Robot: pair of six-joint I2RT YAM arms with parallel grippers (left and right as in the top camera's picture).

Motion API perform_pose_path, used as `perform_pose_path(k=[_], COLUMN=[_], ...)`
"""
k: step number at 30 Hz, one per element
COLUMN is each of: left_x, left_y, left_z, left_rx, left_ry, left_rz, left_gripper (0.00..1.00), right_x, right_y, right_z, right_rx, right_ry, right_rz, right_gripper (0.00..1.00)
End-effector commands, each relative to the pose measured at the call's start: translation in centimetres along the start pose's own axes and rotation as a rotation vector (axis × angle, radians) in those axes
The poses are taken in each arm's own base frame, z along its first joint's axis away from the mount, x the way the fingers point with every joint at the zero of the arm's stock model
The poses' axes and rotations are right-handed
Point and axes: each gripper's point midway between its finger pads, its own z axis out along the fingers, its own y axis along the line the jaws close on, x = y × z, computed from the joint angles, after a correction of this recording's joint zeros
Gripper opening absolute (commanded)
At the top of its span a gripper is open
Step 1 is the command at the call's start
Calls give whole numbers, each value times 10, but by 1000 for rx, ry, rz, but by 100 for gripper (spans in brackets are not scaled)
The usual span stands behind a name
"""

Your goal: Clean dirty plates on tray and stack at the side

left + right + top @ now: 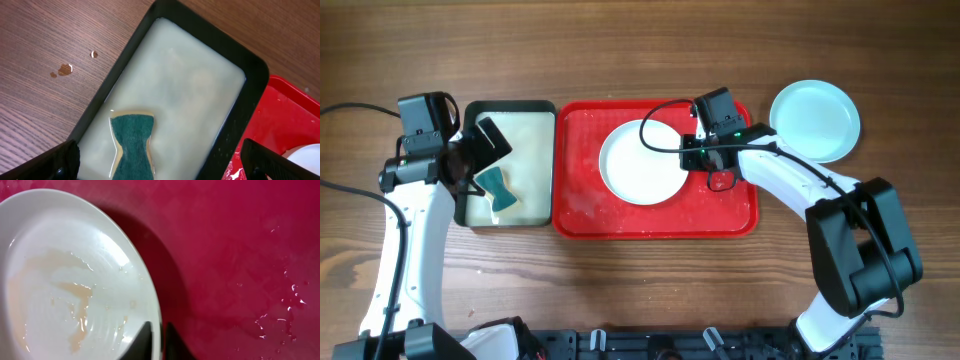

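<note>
white plate sits mid red tray, right gripper nipped narrow on its right rim; left gripper jaws wide over sponge left of tray. Likely stacking next: grip wet rim deep, lift level, centre on turquoise plate right of tray

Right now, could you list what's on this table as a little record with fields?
red tray: holds white plate, which is smeared
right gripper: shut on white plate's rim
left gripper: open, above black tray
black tray: pale liquid, teal sponge in it
turquoise plate: on table, right of red tray
</note>
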Motion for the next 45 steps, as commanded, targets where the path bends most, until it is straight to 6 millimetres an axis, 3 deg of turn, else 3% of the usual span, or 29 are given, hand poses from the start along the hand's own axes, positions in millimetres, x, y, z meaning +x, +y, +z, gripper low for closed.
perform_pose_path(k=[1,15,34,39,45], left_x=[-3,-3,-3,-3,-3], left_y=[-4,-4,-4,-4,-4], left_z=[-2,-2,-2,-2,-2], left_rx=[13,13,13,13,13], left_ry=[-6,-6,-6,-6,-6], left_rz=[1,1,1,1,1], left_gripper=[100,100,100,100,100], right_x=[5,9,7,7,7], right_y=[1,-12,-10,-10,-9], right_z=[5,9,11,11,11], right_rx=[-10,44,32,34,32], right_ry=[14,0,-15,-12,-15], right_rz=[-6,-6,1,1,1], right_gripper=[4,4,4,21,22])
